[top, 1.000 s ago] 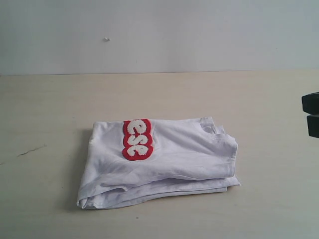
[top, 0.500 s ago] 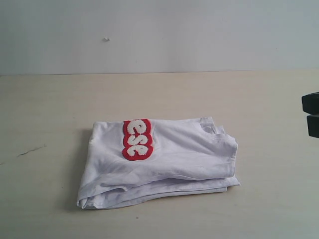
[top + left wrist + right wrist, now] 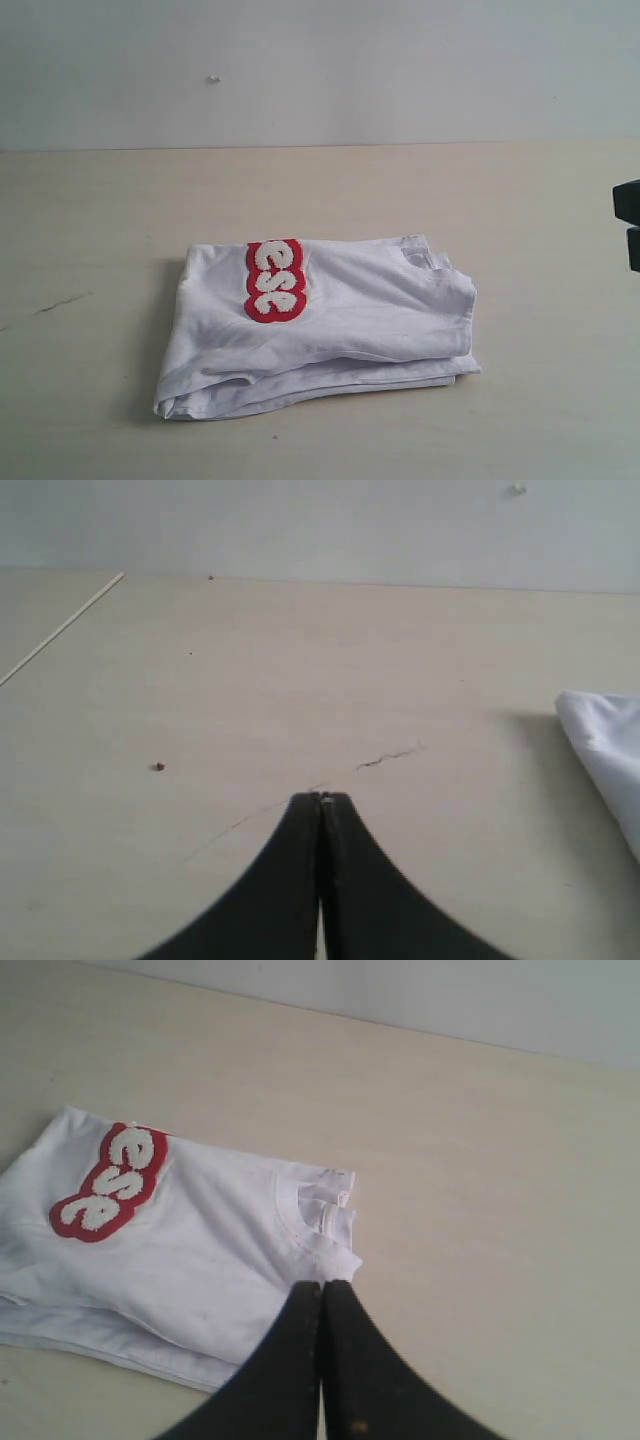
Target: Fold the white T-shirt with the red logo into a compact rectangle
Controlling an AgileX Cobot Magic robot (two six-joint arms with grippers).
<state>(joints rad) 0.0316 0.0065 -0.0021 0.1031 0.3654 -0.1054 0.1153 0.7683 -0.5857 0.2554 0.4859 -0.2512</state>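
The white T-shirt [image 3: 340,320] lies folded into a rough rectangle in the middle of the table, with layered edges along its near side. The red logo [image 3: 274,280] shows on top near the fold's far left, its white letters partly folded under. In the right wrist view the T-shirt [image 3: 200,1260], the logo [image 3: 110,1182] and the ribbed collar [image 3: 325,1210] are seen. My right gripper [image 3: 322,1285] is shut and empty; it shows at the right edge [image 3: 631,225], well clear of the shirt. My left gripper [image 3: 322,798] is shut over bare table, with a shirt corner [image 3: 605,740] off to one side.
The light wooden table [image 3: 500,190] runs back to a pale wall [image 3: 320,70]. A thin dark crack [image 3: 390,758] marks the tabletop near the left gripper, and a small dark speck [image 3: 158,767] lies close by.
The right gripper has slid slightly further toward the right edge of the exterior view. The shirt has not moved.
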